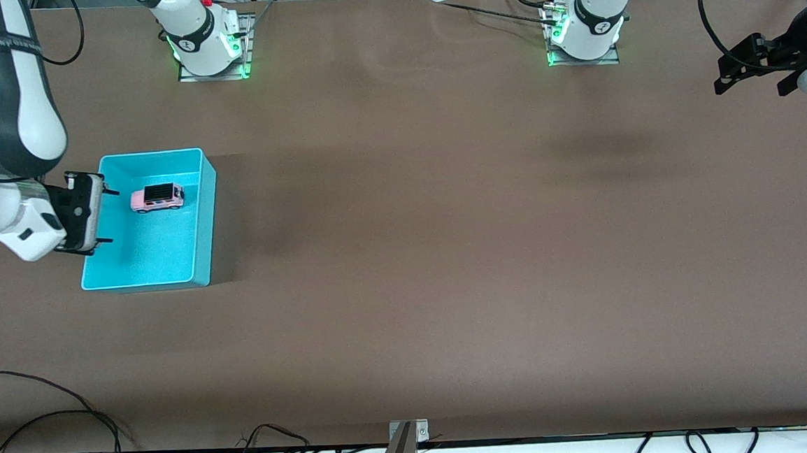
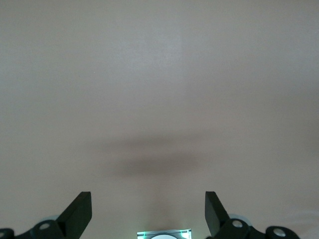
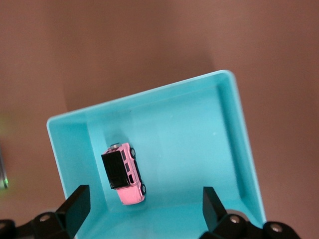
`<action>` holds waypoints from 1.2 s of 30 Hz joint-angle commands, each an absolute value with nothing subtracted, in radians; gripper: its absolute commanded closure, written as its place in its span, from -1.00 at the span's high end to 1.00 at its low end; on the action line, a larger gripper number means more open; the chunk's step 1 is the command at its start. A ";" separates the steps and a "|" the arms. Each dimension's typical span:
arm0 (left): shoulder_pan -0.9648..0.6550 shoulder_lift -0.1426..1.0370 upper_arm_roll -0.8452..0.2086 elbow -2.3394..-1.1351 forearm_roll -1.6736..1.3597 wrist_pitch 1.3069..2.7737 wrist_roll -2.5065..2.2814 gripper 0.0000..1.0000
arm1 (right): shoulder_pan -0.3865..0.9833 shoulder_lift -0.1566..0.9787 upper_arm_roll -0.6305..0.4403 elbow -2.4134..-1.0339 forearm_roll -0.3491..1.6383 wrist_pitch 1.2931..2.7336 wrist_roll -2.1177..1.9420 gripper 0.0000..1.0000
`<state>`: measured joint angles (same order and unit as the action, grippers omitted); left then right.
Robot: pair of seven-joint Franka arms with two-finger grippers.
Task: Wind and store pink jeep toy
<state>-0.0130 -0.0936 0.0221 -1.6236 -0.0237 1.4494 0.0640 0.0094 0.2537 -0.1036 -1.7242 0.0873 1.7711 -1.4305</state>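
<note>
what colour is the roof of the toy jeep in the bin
Black, on a pink body; the pink jeep toy shows it best in the right wrist view.

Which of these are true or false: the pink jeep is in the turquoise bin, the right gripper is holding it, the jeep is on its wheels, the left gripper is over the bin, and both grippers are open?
1. The pink jeep toy lies in the turquoise bin. True.
2. The right gripper holds the jeep. False: its fingers are open and empty, over the bin's edge at the right arm's end of the table.
3. The jeep stands on its wheels, black roof up. True.
4. The left gripper is over the bin. False: it waits over bare table at the left arm's end.
5. Both grippers are open. True.
</note>
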 commanded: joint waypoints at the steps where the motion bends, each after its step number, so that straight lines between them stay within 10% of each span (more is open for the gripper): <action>1: -0.014 -0.094 0.025 -1.620 -0.029 1.440 0.060 1.00 | 0.009 0.272 -0.104 -1.597 0.091 1.698 -1.159 1.00; 36: -0.014 -0.094 0.026 -1.621 -0.029 1.428 0.061 1.00 | 0.063 0.253 -0.110 -1.382 0.038 1.513 -0.089 1.00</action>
